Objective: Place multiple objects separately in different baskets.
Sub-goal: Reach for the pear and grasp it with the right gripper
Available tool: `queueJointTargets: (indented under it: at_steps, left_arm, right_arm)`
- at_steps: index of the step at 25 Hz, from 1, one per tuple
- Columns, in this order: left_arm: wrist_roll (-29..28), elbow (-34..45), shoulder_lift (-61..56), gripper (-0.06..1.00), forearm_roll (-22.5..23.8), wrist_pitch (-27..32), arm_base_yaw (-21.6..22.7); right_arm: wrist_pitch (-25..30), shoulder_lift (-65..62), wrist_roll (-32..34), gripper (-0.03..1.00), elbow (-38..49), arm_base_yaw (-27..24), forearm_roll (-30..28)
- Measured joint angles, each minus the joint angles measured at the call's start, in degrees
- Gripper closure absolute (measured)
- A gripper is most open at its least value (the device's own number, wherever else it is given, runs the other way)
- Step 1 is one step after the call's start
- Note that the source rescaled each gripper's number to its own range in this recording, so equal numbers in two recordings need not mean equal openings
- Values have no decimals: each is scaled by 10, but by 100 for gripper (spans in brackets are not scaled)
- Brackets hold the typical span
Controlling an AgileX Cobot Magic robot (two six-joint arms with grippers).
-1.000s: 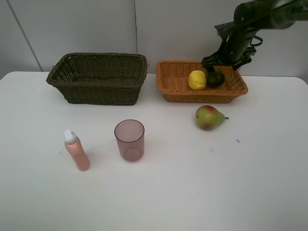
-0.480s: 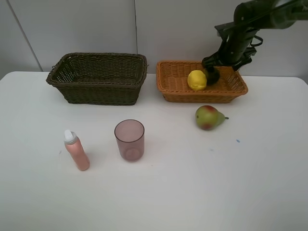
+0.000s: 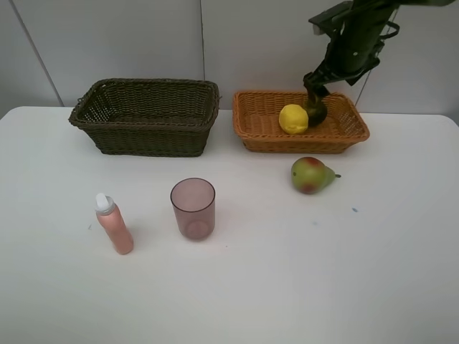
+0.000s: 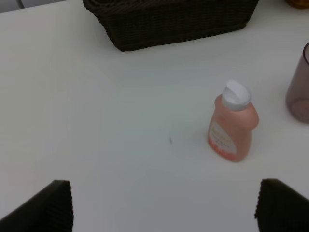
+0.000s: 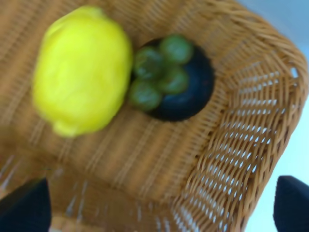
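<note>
The yellow lemon (image 3: 293,119) and the dark mangosteen (image 3: 316,113) with its green cap lie touching in the orange basket (image 3: 301,145). My right gripper (image 3: 313,82) hangs open and empty just above the mangosteen. The right wrist view shows the lemon (image 5: 82,70), the mangosteen (image 5: 176,79) and the wicker floor (image 5: 145,159) between the spread fingers of the right gripper (image 5: 157,212). The red-green pear (image 3: 311,175) lies in front of that basket. The mauve cup (image 3: 193,208) and the pink bottle (image 3: 115,224) stand at front left. My left gripper (image 4: 161,208) is open near the bottle (image 4: 232,123).
The dark olive-brown basket (image 3: 147,115) stands at back left and holds nothing that I can see; it also shows in the left wrist view (image 4: 169,24). The cup's edge (image 4: 299,87) shows there too. A grey wall stands behind the white table (image 3: 287,287).
My right gripper has risen off the mangosteen, which stays in the orange basket beside the lemon. Everything else is unmoved.
</note>
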Motion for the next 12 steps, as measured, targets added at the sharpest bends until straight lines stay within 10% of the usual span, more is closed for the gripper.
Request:
queueJointTargets:
  at_steps: [12]
  left_arm:
    - [0,0,0,-6,0,0,0]
  right_arm:
    - [137,-52,-149,1,0,77,2]
